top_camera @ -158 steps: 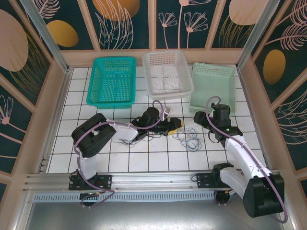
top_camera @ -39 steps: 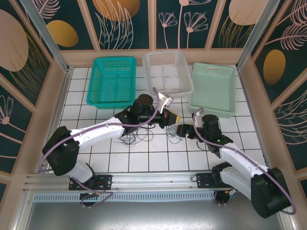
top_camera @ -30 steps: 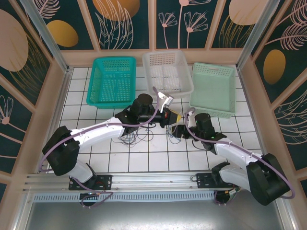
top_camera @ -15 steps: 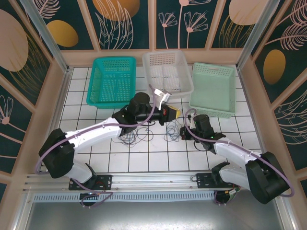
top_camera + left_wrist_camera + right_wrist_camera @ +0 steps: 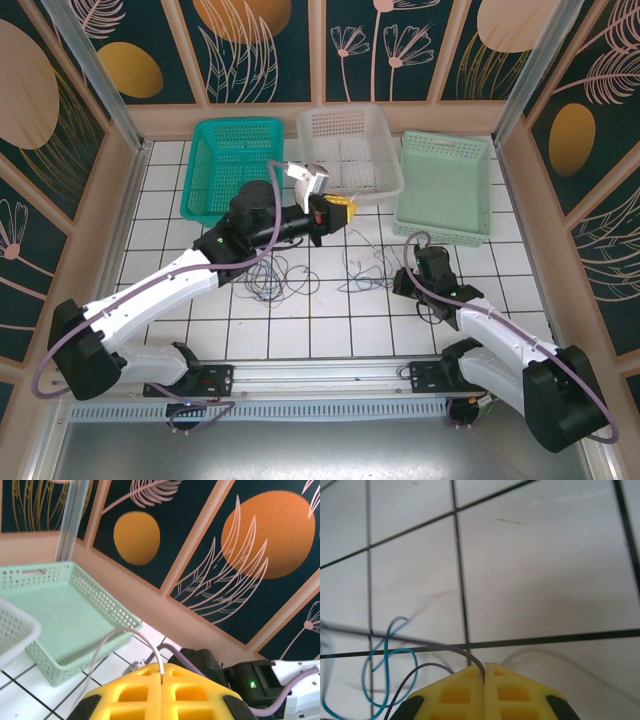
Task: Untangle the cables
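The cables lie as a loose tangle of thin dark and blue loops (image 5: 272,278) on the white tiled table, with pale strands (image 5: 366,266) trailing to the right. My left gripper (image 5: 340,207) is raised above the table in front of the white basket. Its yellow jaws are shut (image 5: 163,669) on a grey-white cable (image 5: 125,630) that arcs up and away to the left. My right gripper (image 5: 401,284) sits low at the right end of the strands, shut (image 5: 484,672) on a dark grey cable (image 5: 435,646). A blue cable (image 5: 387,652) loops just left of it.
Three baskets stand along the back: teal (image 5: 230,213), white (image 5: 355,188) and mint green (image 5: 440,228), the mint one also in the left wrist view (image 5: 107,602). Patterned walls enclose the table. The right arm's black wrist (image 5: 250,680) lies below and beyond my left gripper.
My right gripper closed on a cable and pulled back to the right. My left gripper rose and swung back-left with its cable, drawing the strands apart.
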Available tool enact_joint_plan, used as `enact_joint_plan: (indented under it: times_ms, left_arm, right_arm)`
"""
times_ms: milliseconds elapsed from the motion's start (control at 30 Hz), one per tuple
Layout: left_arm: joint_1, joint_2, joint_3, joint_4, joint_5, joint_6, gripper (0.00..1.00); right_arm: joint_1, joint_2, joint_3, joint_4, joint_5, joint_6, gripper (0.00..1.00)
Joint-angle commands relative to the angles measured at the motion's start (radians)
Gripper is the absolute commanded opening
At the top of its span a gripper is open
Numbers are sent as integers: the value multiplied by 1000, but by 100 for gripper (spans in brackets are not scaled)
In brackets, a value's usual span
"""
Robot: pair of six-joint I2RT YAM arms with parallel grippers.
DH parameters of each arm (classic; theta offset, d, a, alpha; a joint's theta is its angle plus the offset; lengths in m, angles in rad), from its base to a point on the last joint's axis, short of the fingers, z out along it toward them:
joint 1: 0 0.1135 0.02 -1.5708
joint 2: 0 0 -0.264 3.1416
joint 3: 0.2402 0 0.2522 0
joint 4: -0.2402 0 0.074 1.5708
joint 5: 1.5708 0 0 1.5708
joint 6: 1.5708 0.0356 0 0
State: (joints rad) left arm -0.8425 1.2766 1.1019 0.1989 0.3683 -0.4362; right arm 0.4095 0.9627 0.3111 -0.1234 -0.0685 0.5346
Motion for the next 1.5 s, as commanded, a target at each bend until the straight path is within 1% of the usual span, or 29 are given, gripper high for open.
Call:
enact_joint_plan:
  times_ms: [0, 133, 300, 333, 367, 400, 433, 467, 500, 533, 567, 633, 733, 833, 933, 1000, 1067, 1167, 1233, 1300, 1333, 1367, 1467]
  left_arm:
    - [7, -54, 35, -46, -58, 54, 0]
    - [7, -98, 20, -44, -94, 67, 0]
    - [7, -60, -21, 38, 6, -14, 0]
    - [7, -54, -32, 63, 21, -30, 0]
    - [7, -46, -47, 93, 37, -47, 0]
    - [7, -41, -57, 116, 48, -59, 0]
    - [7, -35, -62, 126, 52, -67, 0]
    - [8, -31, -66, 133, 52, -75, 0]
    - [7, -27, -73, 144, 54, -82, 0]
    - [7, -24, -79, 156, 59, -88, 0]
    - [7, -20, -85, 170, 63, -96, 0]
    - [8, -12, -92, 191, 66, -109, 0]
    - [7, 6, -99, 219, 83, -125, 0]
    - [8, 16, -101, 241, 115, -134, 0]
    - [7, 15, -104, 240, 137, -128, 0]
    - [7, 13, -102, 225, 141, -119, 0]
    - [7, 10, -107, 215, 144, -114, 0]
    - [7, 9, -116, 210, 117, -112, 0]
    - [7, 12, -113, 205, 106, -109, 0]
    - [7, 19, -111, 215, 129, -109, 0]
    - [8, 21, -111, 223, 149, -108, 0]
    - [8, 24, -109, 223, 163, -104, 0]
    - [7, 28, -110, 209, 179, -83, 0]
  right_arm:
    - [-14, -25, -18, -58, 35, 30, 0]
    - [-13, -44, -19, -55, 18, 14, 0]
    - [-12, -73, -18, -20, -68, -13, 0]
    - [-12, -79, -14, -21, -74, -13, 2]
    - [-12, -87, -8, -25, -74, -15, 13]
    - [-12, -101, 1, -31, -74, -17, 21]
    - [-12, -114, 10, -40, -73, -21, 26]
    - [-12, -134, 20, -52, -70, -29, 35]
    - [-11, -156, 31, -66, -64, -36, 48]
    - [-11, -177, 42, -81, -58, -43, 57]
    - [-10, -201, 54, -95, -54, -52, 65]
    - [-11, -242, 74, -105, -61, -61, 70]
    - [-9, -278, 95, -98, -90, -69, 72]
    - [-7, -282, 106, -64, -118, -98, 73]
    - [-8, -258, 116, -17, -120, -135, 79]
    - [-15, -225, 133, 15, -130, -111, 81]
    - [-41, -178, 155, 46, -192, -86, 80]
    - [-65, -131, 169, 98, -325, -101, 76]
    - [-65, -128, 169, 96, -337, -113, 75]
    - [-69, -131, 168, 82, -313, -132, 75]
    - [-78, -130, 168, 87, -320, -139, 75]
    - [-92, -124, 168, 100, -349, -136, 75]
    - [-134, -69, 172, 189, -499, -73, 75]
